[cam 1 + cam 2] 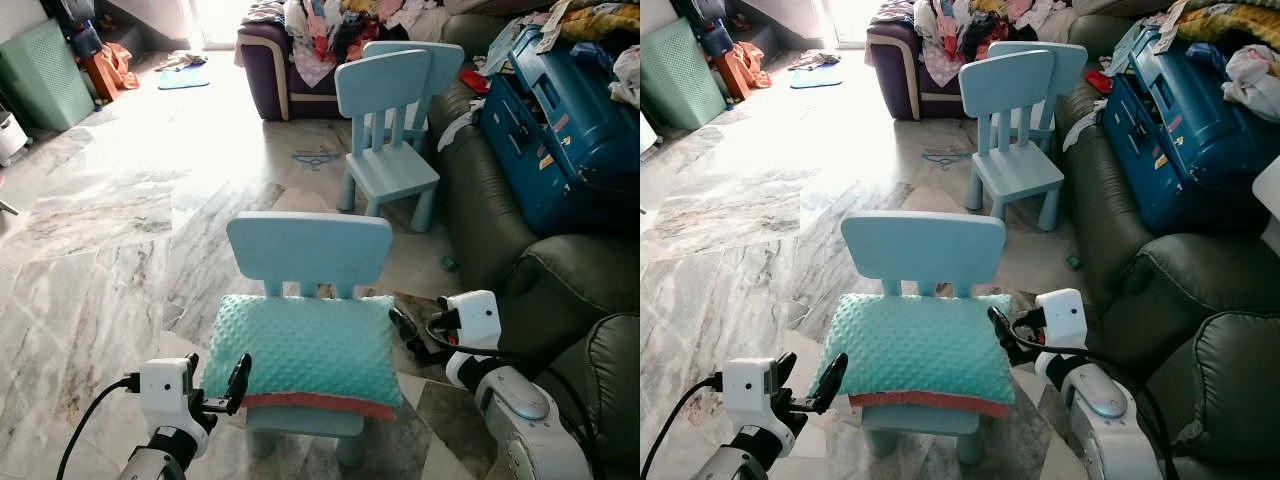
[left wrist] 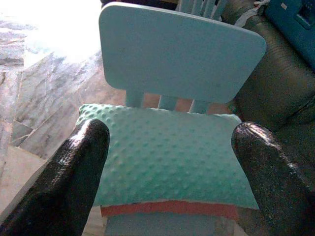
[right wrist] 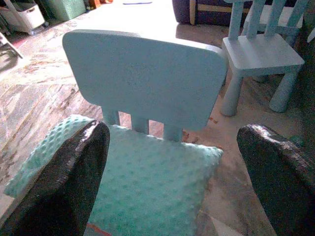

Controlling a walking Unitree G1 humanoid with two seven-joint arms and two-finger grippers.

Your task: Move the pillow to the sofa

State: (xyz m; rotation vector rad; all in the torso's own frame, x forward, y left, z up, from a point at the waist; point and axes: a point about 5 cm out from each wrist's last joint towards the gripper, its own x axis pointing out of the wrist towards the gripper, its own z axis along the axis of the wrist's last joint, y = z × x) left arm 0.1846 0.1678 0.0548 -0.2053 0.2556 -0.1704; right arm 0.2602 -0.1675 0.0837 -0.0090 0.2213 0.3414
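A teal dotted pillow (image 1: 305, 348) with a red underside lies flat on the seat of a small light-blue chair (image 1: 310, 248) right in front of me. My left gripper (image 1: 216, 384) is open and sits low at the pillow's near left corner, without touching it. At the pillow's right edge my right gripper (image 1: 408, 335) is open too. In the left wrist view the pillow (image 2: 167, 162) shows between the spread fingers (image 2: 74, 182). The right wrist view shows the pillow (image 3: 147, 182) and the chair back (image 3: 142, 78). The dark green sofa (image 1: 560, 290) stands to the right.
A blue suitcase (image 1: 565, 130) and loose clothes cover the sofa's far cushions. Two more light-blue chairs (image 1: 390, 130) stand behind the first one. A purple armchair (image 1: 270, 70) heaped with clothes is at the back. A green bin (image 1: 45, 75) stands far left on the marble floor.
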